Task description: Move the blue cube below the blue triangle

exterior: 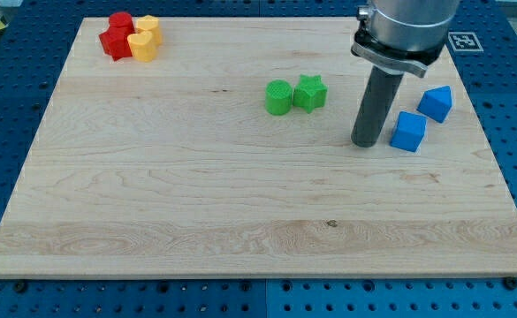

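Observation:
The blue cube lies on the wooden board at the view's right. The blue triangle lies just up and to the right of it, a small gap apart. My tip rests on the board just left of the blue cube, a short gap away and not touching it. The rod rises from the tip to the arm's grey body at the view's top.
A green cylinder and a green star sit side by side left of the rod. A cluster of red blocks and yellow blocks lies at the board's top left corner. The board's right edge is close to the blue blocks.

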Controlling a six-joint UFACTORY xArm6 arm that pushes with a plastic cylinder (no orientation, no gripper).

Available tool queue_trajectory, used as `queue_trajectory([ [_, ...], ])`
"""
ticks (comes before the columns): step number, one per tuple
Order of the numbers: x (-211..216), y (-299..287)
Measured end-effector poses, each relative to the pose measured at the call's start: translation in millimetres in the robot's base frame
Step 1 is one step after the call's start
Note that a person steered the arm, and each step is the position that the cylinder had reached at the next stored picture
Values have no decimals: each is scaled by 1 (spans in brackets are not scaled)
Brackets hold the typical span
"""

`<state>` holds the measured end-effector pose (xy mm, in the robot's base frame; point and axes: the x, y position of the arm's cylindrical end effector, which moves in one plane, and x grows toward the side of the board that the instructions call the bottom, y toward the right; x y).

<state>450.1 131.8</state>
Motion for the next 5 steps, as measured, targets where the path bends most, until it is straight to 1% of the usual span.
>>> queue_trajectory([
  [1, 0, 34],
  [2, 0, 48],
  [3, 2, 50],
  [4, 22, 56],
  [5, 2, 75],
])
